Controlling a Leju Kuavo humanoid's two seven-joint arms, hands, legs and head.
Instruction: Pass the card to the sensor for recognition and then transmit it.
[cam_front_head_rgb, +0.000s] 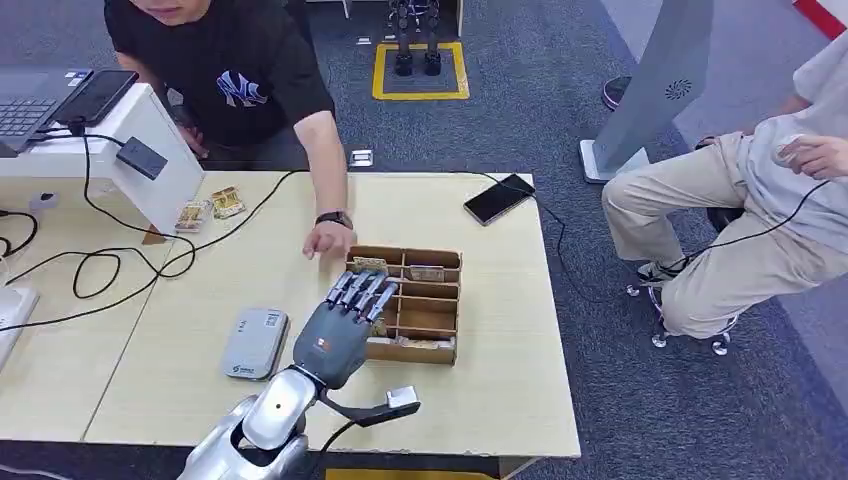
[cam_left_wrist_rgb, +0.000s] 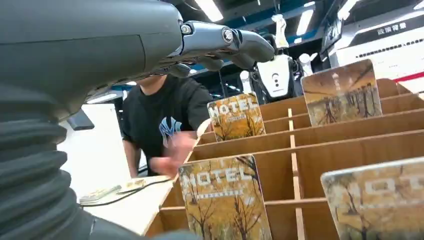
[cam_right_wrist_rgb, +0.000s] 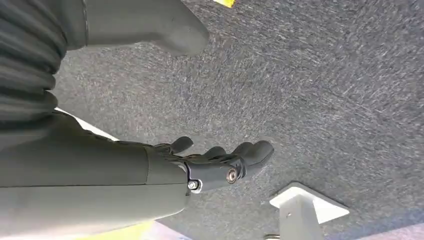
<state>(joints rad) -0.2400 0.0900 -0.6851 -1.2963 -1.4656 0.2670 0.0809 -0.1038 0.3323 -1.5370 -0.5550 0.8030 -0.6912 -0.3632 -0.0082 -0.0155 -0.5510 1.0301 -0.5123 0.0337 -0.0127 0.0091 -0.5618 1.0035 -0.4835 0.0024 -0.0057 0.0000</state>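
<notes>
A wooden box (cam_front_head_rgb: 456, 300) with several compartments stands on the table, right of centre. Hotel cards stand upright in it, two at its far side (cam_front_head_rgb: 368, 264) (cam_front_head_rgb: 426, 272). My left hand (cam_front_head_rgb: 345, 322) hovers over the box's left edge with fingers stretched out and apart, holding nothing. In the left wrist view its fingers (cam_left_wrist_rgb: 230, 42) reach above the cards (cam_left_wrist_rgb: 235, 117) (cam_left_wrist_rgb: 225, 197) in the box (cam_left_wrist_rgb: 350, 150). The grey card sensor (cam_front_head_rgb: 255, 343) lies flat on the table just left of that hand. My right hand (cam_right_wrist_rgb: 210, 165) hangs over grey carpet, open and empty.
A person in black leans over the table's far side, a hand (cam_front_head_rgb: 328, 238) resting by the box's far left corner. Loose cards (cam_front_head_rgb: 210, 208), cables, a white stand (cam_front_head_rgb: 150, 150) and a laptop (cam_front_head_rgb: 25, 100) occupy the left. A phone (cam_front_head_rgb: 498, 198) lies at the far right; another person (cam_front_head_rgb: 760, 220) sits beyond.
</notes>
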